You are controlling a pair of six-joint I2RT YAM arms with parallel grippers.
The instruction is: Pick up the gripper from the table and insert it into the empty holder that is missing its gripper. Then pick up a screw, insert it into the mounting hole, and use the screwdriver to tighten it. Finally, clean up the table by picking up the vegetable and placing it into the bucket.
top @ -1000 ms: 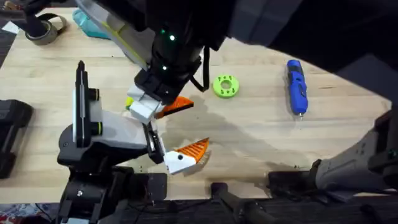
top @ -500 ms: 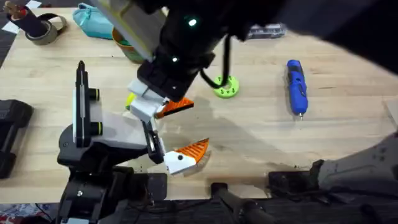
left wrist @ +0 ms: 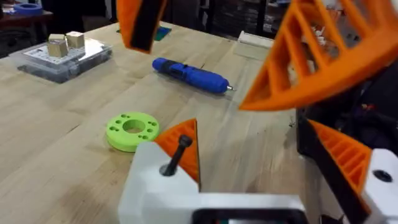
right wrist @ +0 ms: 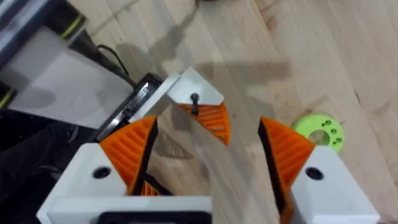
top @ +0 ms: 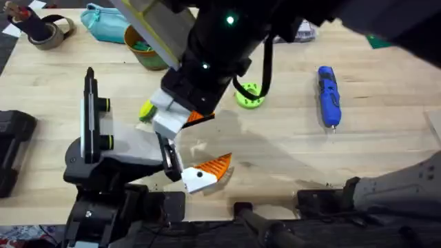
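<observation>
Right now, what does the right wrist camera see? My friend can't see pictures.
The right gripper's two orange jaws stand wide apart above a small orange-and-white finger with a dark screw poking up from it. The finger sits against a black holder over the wooden table, and a green disc with holes lies nearby.

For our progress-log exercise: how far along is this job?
Done: the orange finger looks seated in the holder, a screw standing in it. In hand: nothing; the right gripper hovers open above. Left: the screwdriver lies unused; the vegetable is outside the bucket.
</observation>
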